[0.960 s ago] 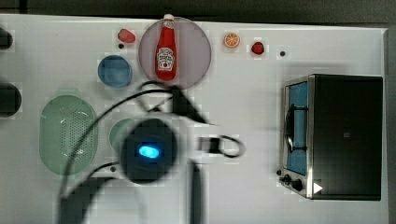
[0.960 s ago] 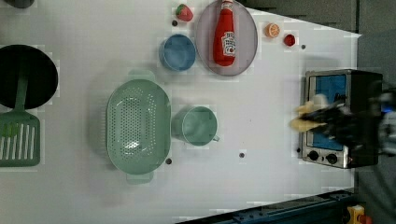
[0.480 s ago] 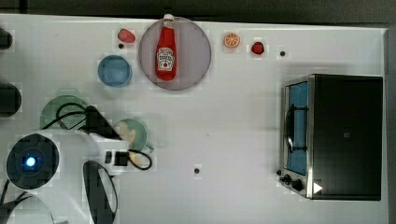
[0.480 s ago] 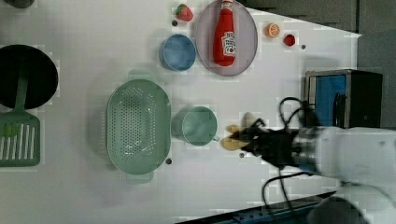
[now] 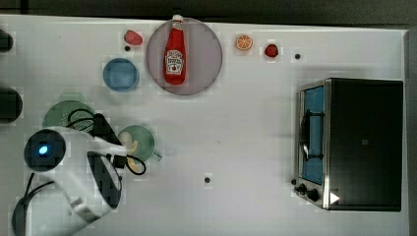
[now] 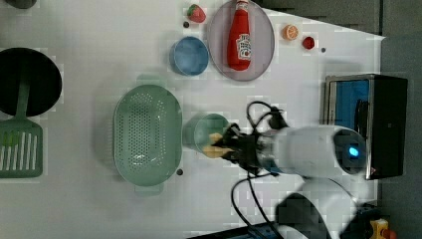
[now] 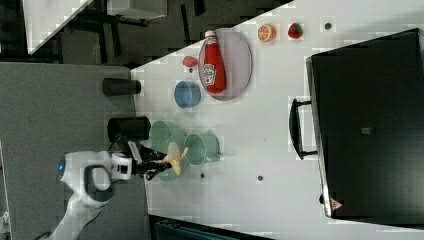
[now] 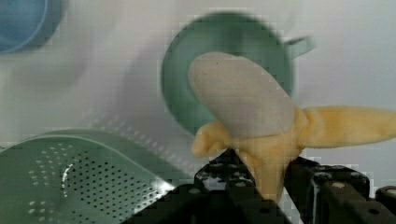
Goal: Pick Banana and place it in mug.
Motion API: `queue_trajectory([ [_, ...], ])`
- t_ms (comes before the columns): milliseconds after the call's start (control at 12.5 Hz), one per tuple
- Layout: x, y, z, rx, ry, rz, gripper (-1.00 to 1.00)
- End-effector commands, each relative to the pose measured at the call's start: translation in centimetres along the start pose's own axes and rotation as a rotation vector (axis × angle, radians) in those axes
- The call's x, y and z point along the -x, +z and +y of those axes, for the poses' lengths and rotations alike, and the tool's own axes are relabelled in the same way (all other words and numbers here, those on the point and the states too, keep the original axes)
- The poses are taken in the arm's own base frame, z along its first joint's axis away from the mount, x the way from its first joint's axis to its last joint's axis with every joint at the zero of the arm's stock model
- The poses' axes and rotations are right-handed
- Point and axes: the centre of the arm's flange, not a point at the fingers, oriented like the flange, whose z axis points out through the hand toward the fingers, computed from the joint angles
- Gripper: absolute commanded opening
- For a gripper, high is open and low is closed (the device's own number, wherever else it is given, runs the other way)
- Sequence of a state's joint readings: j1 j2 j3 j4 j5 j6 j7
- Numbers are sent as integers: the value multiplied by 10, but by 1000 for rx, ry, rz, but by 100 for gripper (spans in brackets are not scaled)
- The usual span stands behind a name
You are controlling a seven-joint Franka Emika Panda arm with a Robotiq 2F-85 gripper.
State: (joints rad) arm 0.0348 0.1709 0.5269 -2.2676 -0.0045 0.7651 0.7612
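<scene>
Up close, banana gripped, mug beyond

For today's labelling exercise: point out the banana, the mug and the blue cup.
banana (image 8: 243, 100): wrist view, on the pale peeled flesh.
mug (image 7: 206, 145): right view, on its outer side wall.
blue cup (image 5: 120, 74): top view, on the middle of its inside.

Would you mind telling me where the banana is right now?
The banana is held in the hand, over the mug at its rim; in the left view that is just right of the green basket.
</scene>
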Motion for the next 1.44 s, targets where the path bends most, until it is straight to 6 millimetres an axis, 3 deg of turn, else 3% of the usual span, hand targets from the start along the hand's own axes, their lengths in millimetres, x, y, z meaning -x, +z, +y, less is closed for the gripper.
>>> queue_trajectory([
  [80, -25, 3, -4, -49, 144, 5, -46],
  [240, -27, 22, -4, -58, 153, 0, -40],
  [400, -28, 27, -4, -79, 154, 2, 2],
  [720, -32, 17, -2, -89, 161, 15, 92],
  [880, -33, 10, -2, -101, 161, 22, 100],
  [1120, -43, -28, -8, -177, 181, 48, 100],
  [1280, -63, -66, 2, -191, 211, 92, 100],
  [1440, -94, -119, 24, -137, 132, 145, 100],
])
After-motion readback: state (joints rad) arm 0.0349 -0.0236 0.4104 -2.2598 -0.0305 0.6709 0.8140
